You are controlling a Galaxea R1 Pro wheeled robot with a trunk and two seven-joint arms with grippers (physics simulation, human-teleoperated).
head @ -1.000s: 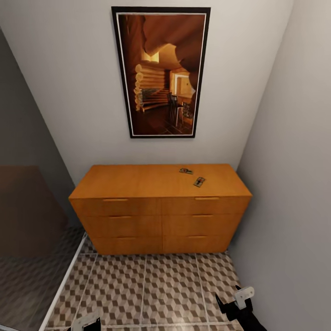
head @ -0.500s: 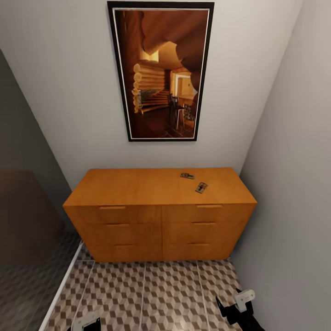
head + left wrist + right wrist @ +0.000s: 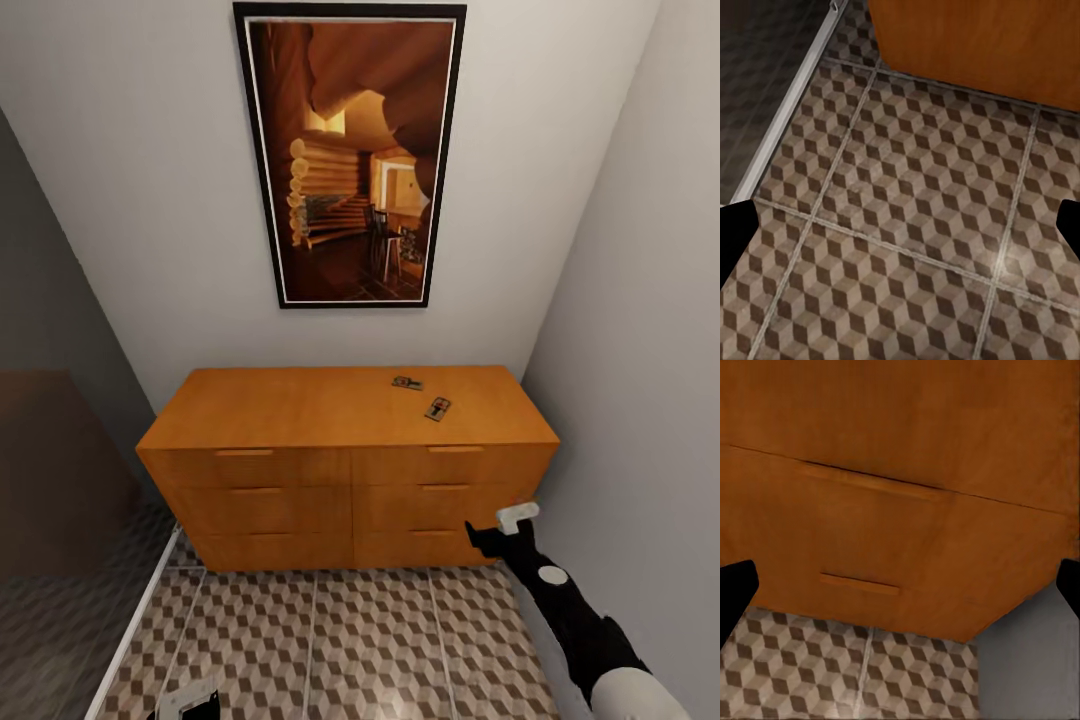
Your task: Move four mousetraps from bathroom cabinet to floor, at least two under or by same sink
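The right hand (image 3: 497, 530) was raised in front of the cabinet (image 3: 300, 410), level with the lower drawers at the cabinet's right end and close to the right wall (image 3: 640, 350). Its fingers stood apart and held nothing; in the right wrist view both dark fingertips (image 3: 736, 589) sat at opposite edges of the frame with the drawer fronts between them.

Two mousetraps lay on the cabinet top, above and beyond the right hand. The nearer mousetrap (image 3: 437, 408) lay up and slightly left of the hand, well apart from it. The farther mousetrap (image 3: 407, 382) lay just behind and left of the nearer one, the two near each other but apart. Both lay flat on the right half of the top.

The drawers (image 3: 892, 532) facing the right hand were closed, and their bar handles (image 3: 860, 583) lay flush with the fronts. The floor (image 3: 330, 640) showed below the hand, running up to the cabinet base.

The left hand (image 3: 187, 700) hung low at the near edge of the head view, over the floor and well short of the cabinet. Its fingers stood apart, empty, with tiles (image 3: 907, 225) between them in the left wrist view. A pale threshold strip (image 3: 787, 120) ran beside that hand, with a darker floor (image 3: 757, 67) beyond it.

A framed picture (image 3: 350, 155) hung on the wall above the cabinet.
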